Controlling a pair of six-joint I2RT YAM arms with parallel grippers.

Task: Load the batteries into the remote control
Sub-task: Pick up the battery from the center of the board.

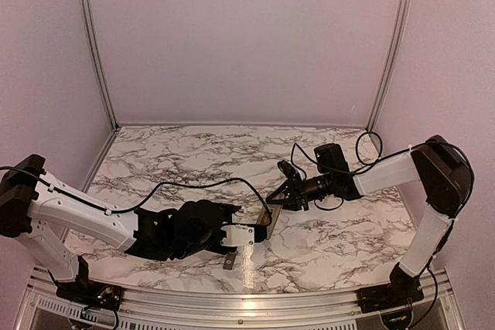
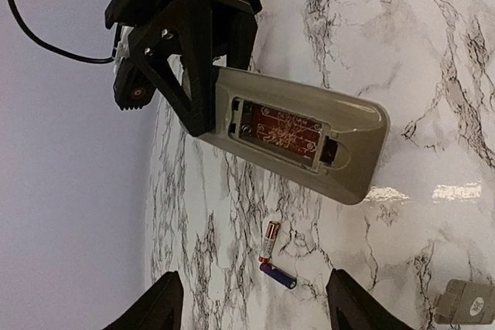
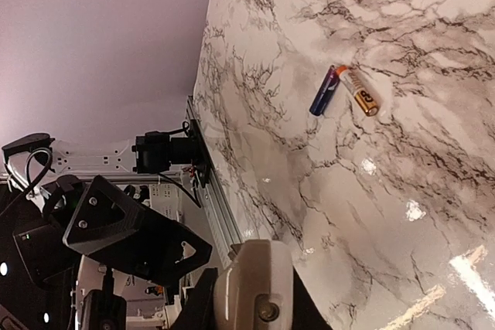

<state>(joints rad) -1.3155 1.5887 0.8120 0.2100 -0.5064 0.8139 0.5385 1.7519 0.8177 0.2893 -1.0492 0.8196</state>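
My right gripper [image 3: 255, 303] is shut on one end of the remote control [image 2: 302, 141], holding it above the marble table. Its grey-tan back faces the left wrist camera, with the battery recess [image 2: 282, 133] uncovered and a red board showing inside. The batteries lie on the table, touching at one end: a gold one [image 2: 269, 241] and a blue one [image 2: 278, 275]. In the right wrist view the same two batteries show as the blue one [image 3: 323, 90] and the gold one [image 3: 359, 92]. My left gripper [image 2: 255, 311] hangs open above them, holding nothing. In the top view the remote [image 1: 267, 218] sits between both grippers.
A small flat grey cover plate [image 2: 464, 303] lies on the marble to the right of the batteries, and it also shows near the front edge in the top view [image 1: 230, 260]. Purple walls close the table on three sides. A metal rail [image 3: 220, 206] runs along the near edge.
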